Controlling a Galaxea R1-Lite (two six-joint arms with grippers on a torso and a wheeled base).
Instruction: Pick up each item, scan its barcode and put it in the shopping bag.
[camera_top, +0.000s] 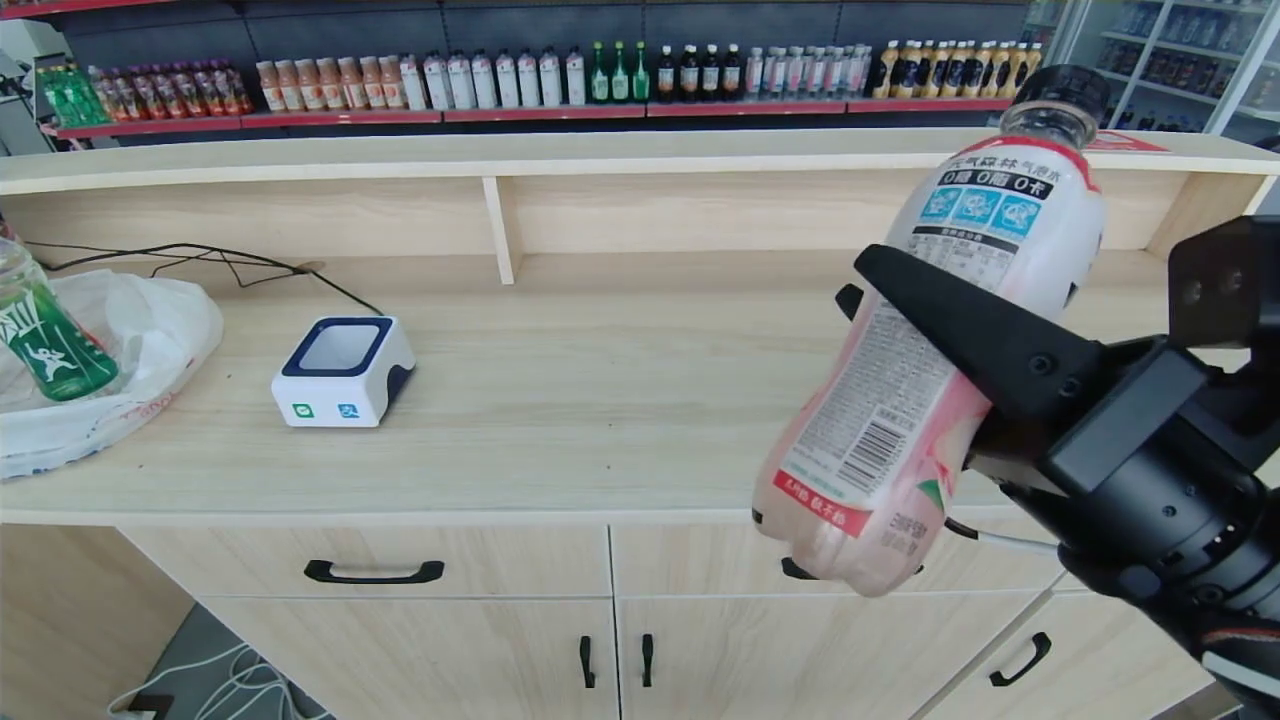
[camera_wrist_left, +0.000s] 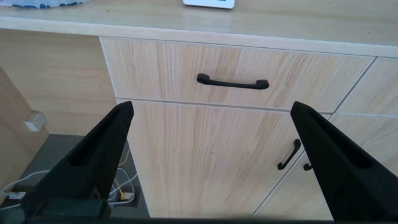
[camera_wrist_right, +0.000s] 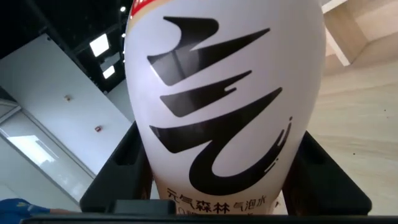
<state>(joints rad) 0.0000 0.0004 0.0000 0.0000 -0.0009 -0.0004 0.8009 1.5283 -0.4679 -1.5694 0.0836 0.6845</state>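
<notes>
Gripping a pink drink bottle (camera_top: 890, 420) around its middle, the right hand (camera_wrist_right: 221, 140) is clamped shut on it and holds it in the air at about 3 o'clock in the head view, above the near edge of the table (camera_top: 600, 400). The bottle is tilted, with its black cap toward 1 o'clock and its lobed base toward 7 o'clock. It looks full, a smooth rounded plastic body under a white and pink label. The barcode faces up toward the head camera, just beside the upper finger. The main risk, as I judge it, lies in the turn needed to show that barcode to the scanner (camera_top: 343, 372). A slick, round, heavy bottle pinched by two narrow fingers could swivel or slide in the grip, and the finger could cover the code. The left hand (camera_wrist_left: 212, 107) is spread open and empty, low in front of the drawer handle (camera_wrist_left: 232, 81). The scanner sits on the table at 9 o'clock from the bottle, well apart, window up. Farther toward 9 o'clock lies the slumped white shopping bag (camera_top: 150, 330), a green bottle (camera_top: 50, 340) in it. At 12 o'clock, shelves of drinks (camera_top: 600, 75) line the back.
</notes>
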